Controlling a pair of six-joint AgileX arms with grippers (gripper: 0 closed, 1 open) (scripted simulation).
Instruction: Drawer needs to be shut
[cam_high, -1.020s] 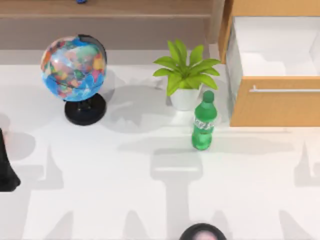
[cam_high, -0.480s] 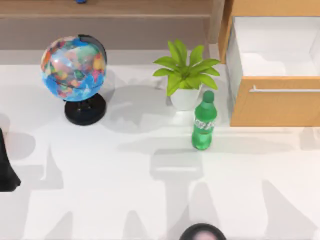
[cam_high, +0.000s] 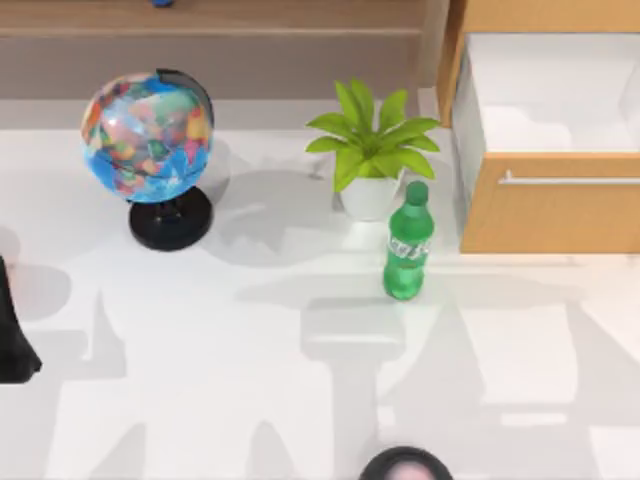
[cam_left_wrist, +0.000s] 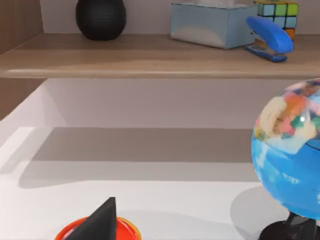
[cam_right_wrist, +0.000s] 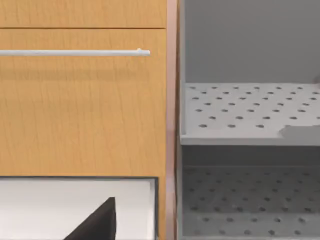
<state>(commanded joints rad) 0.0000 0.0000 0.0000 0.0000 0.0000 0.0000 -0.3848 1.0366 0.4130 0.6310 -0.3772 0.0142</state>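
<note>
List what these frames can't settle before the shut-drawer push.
- Orange-brown wooden drawer with silver bar handle: the top view's right edge cuts off its right end.
- Left gripper: a single dark finger tip enters the left wrist view; finger spacing unreadable.
- Right gripper: likewise, one dark finger tip in the right wrist view.
- Orange round object: mostly cropped and covered by that finger, unidentifiable.

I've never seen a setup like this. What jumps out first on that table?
Probably the colourful globe on its black stand at the table's left, then the leafy potted plant in the middle with a green bottle standing just in front of it. At the far right, the wooden-fronted drawer hangs pulled open, its white inside showing.
</note>
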